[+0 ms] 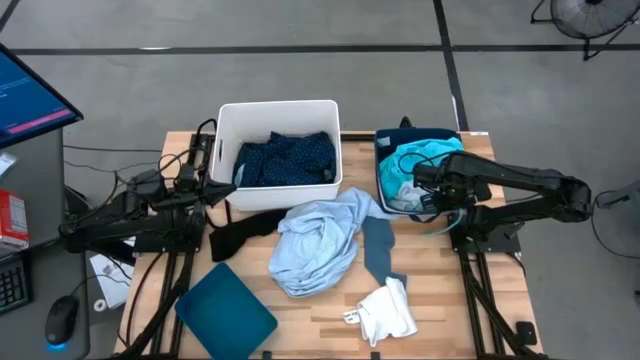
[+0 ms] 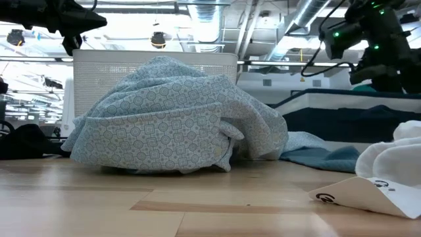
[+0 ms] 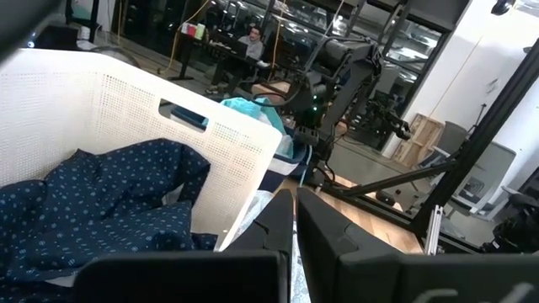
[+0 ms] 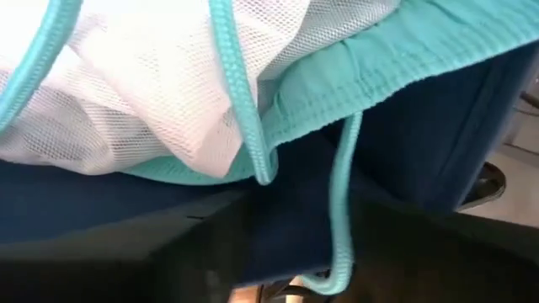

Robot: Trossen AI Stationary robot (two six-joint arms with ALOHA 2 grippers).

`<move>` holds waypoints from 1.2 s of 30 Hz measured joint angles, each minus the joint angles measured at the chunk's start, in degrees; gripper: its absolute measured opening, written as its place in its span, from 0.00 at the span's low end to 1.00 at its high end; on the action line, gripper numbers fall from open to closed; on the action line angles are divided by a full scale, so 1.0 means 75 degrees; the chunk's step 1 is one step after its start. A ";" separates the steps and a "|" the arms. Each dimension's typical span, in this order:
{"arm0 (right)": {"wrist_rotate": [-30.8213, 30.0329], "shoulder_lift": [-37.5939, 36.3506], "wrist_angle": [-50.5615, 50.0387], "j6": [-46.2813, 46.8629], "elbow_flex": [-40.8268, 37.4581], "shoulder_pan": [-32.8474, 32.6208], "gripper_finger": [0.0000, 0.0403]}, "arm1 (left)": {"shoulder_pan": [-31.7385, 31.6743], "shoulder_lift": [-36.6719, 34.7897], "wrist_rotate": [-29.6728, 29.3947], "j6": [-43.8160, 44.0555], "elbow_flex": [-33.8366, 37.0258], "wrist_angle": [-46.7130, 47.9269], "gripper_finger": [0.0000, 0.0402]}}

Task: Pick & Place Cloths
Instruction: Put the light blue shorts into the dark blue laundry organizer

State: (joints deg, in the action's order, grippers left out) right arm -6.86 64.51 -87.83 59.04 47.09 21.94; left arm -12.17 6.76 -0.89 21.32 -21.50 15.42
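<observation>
A navy white-dotted cloth [image 1: 285, 160] lies in the white bin [image 1: 278, 110]. A turquoise garment with white mesh lining [image 1: 415, 165] lies in the dark tub [image 1: 385, 140] at the right, and its drawstring [image 4: 341, 202] hangs down. A pale blue cloth [image 1: 318, 240] is heaped mid-table, with a black cloth [image 1: 240, 230], a slate-grey cloth [image 1: 378, 248] and a white cloth [image 1: 388, 310] around it. My left gripper [image 3: 293, 227] is shut and empty by the bin's near left corner. My right gripper [image 1: 425, 195] is over the tub, close to the turquoise garment.
A flat dark teal square piece [image 1: 226, 308] lies at the table's near left. A white paper tag [image 2: 355, 191] sticks out by the white cloth. Bare wood shows along the near edge [image 1: 300, 320]. A keyboard and a mouse [image 1: 60, 320] sit off the table's left.
</observation>
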 joint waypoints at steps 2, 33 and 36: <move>0.0072 0.0053 0.0040 0.0055 0.0000 -0.0001 0.31 | -0.0001 0.0000 0.0003 -0.0001 0.0000 0.0000 0.00; -0.2700 0.0317 0.3155 -0.1147 0.2745 0.1971 0.00 | -0.0003 0.0000 0.0003 0.0058 0.0000 -0.0003 0.00; -0.2837 0.0535 0.3172 -0.1056 0.2411 0.2018 0.00 | -0.0003 0.0000 0.0006 0.0055 0.0000 -0.0003 0.00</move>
State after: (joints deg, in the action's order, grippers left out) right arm -28.14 68.52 -64.04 51.12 65.17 37.08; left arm -12.19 6.76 -0.84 21.74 -21.50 15.40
